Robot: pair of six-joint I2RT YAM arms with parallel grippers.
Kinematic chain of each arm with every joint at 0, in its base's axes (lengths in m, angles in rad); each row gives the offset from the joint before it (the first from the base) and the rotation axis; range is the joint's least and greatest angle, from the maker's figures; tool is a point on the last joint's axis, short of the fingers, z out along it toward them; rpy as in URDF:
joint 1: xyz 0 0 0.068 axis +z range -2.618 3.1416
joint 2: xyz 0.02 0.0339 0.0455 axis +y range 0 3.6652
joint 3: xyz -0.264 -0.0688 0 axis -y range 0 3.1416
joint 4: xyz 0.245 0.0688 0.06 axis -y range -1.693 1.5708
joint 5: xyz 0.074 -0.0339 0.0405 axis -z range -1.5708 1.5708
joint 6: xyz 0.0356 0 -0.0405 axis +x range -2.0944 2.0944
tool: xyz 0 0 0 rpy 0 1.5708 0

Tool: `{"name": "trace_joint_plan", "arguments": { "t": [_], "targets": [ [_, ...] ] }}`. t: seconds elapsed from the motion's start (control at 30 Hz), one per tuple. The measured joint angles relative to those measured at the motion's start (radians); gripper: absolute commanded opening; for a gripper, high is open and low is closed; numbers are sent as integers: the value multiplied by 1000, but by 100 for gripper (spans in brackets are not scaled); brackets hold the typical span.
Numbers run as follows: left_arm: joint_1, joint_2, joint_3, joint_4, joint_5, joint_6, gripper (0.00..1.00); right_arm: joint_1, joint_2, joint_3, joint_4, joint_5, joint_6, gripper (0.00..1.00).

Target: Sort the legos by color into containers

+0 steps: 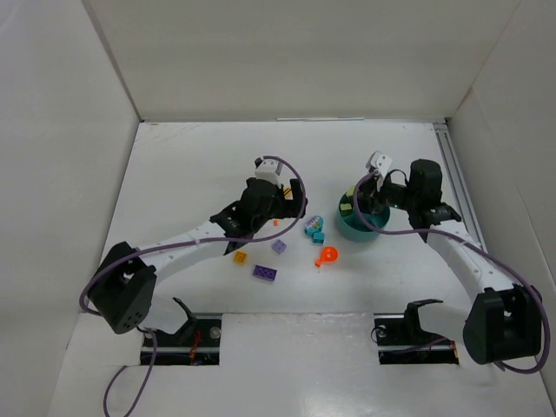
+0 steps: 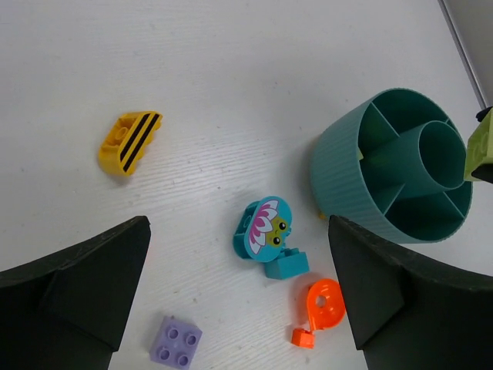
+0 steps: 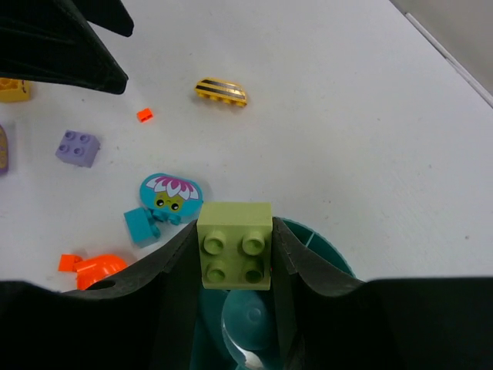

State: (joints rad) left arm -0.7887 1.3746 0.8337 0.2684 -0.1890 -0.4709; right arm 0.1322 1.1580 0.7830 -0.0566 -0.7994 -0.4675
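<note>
Jaws of right gripper [image 3: 235,258] pinch light green brick [image 3: 236,243] directly over teal bowl [image 3: 320,240], compartments just below. Left gripper [image 2: 239,281] jaws spread; cyan flower piece [image 2: 263,227] lies between them on surface.

Right gripper [image 3: 235,258] fingers [image 3: 179,270] clamp light-green 2x2 brick [image 3: 235,245] above teal bowl [image 3: 327,250]; cyan flower-print piece [image 3: 171,196] just beside.

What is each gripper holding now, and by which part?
The right gripper holds the light green brick by its two opposite side walls. The left gripper is open and holds nothing.
</note>
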Motion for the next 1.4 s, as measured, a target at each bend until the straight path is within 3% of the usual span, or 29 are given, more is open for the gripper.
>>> {"name": "trace_joint_plan", "arguments": {
  "t": [0.4, 0.73, 1.1, 1.4],
  "targets": [
    [75, 66, 63, -41, 126, 18, 100, 0, 8, 0, 36, 0, -26, 24],
    [95, 66, 57, -42, 142, 19, 100, 6, 7, 0, 43, 0, -38, 27],
    [113, 82, 50, -49, 163, 38, 100, 41, 118, 0, 108, 0, -80, 31],
    [146, 135, 52, -56, 187, 55, 100, 46, 176, 7, 140, 11, -118, 46]
  ]
}}
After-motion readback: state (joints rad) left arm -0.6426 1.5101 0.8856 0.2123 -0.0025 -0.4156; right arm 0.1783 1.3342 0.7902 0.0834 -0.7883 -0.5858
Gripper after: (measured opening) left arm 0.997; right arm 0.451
